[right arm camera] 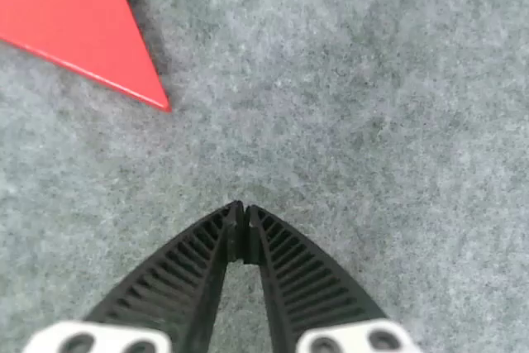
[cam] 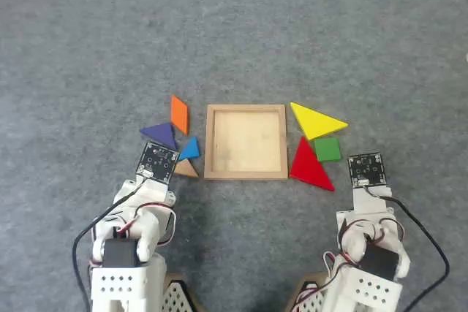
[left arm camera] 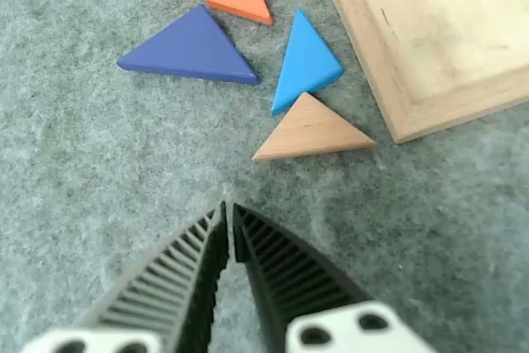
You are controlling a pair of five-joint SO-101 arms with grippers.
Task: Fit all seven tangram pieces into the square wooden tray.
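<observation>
The square wooden tray lies in the middle of the grey carpet with nothing in it. Left of it are an orange parallelogram, a dark blue triangle, a light blue triangle and a tan wooden triangle. Right of it are a yellow triangle, a green square and a red triangle. My left gripper is shut and empty, just short of the tan triangle. My right gripper is shut and empty, off the red triangle's tip.
Grey carpet covers the whole table, with open room behind the tray and between the two arm bases. A pale wall runs along the far edge.
</observation>
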